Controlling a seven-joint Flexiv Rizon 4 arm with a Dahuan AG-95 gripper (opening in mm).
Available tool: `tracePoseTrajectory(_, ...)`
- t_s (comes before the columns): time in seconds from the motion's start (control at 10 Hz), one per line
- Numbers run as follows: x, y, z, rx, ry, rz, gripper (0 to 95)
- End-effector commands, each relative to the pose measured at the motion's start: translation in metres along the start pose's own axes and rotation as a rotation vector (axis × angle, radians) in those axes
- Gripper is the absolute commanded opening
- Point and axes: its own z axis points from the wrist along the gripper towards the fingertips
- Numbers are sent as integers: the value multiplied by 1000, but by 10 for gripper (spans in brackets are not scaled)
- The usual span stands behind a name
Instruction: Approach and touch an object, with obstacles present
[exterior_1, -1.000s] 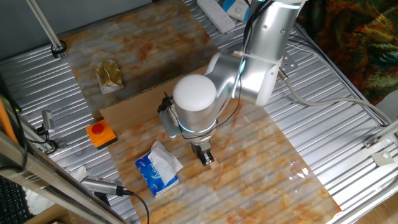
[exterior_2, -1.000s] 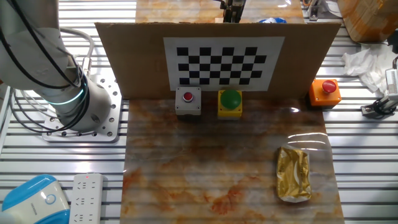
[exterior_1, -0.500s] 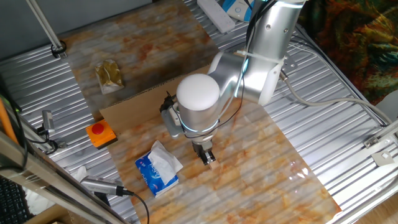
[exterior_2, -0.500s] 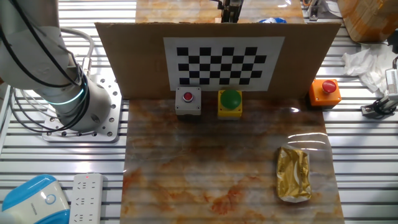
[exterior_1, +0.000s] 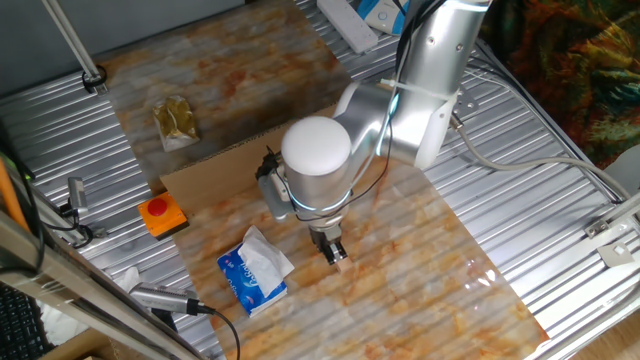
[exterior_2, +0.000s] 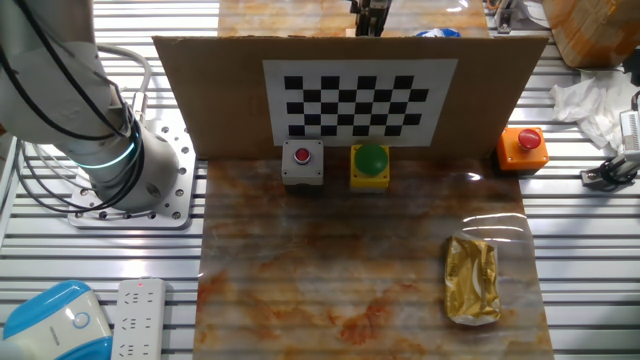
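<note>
In one fixed view my gripper (exterior_1: 334, 256) points down at the marble tabletop (exterior_1: 410, 280), its dark fingers close together with the tips at or just above the surface. A small pale piece shows at the tips; I cannot tell what it is. A blue tissue pack (exterior_1: 255, 272) lies just left of the gripper, apart from it. The gripper stands behind an upright cardboard wall (exterior_2: 220, 90); in the other fixed view only a bit of it shows above the wall's top edge. A red button (exterior_2: 302, 164) and a green button (exterior_2: 370, 163) stand on the wall's checkerboard side.
An orange button box (exterior_1: 162, 214) sits at the wall's end, also in the other fixed view (exterior_2: 523, 146). A gold foil packet (exterior_2: 472, 279) lies on the checkerboard side. The arm's base (exterior_2: 120, 170) and a power strip (exterior_2: 137, 318) are beside the mat. Ribbed metal surrounds it.
The arm's elbow swayed slightly right and back. The gripper has stayed at about the same spot beside the tissue pack.
</note>
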Motion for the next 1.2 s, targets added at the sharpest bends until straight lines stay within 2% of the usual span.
tracePoseTrajectory(0.1,1,0,0,-1,2,2,0)
tracePoseTrajectory(0.5,10,-2,5,-1,-5,5,0)
tracePoseTrajectory(1.2,12,5,11,5,-6,13,0)
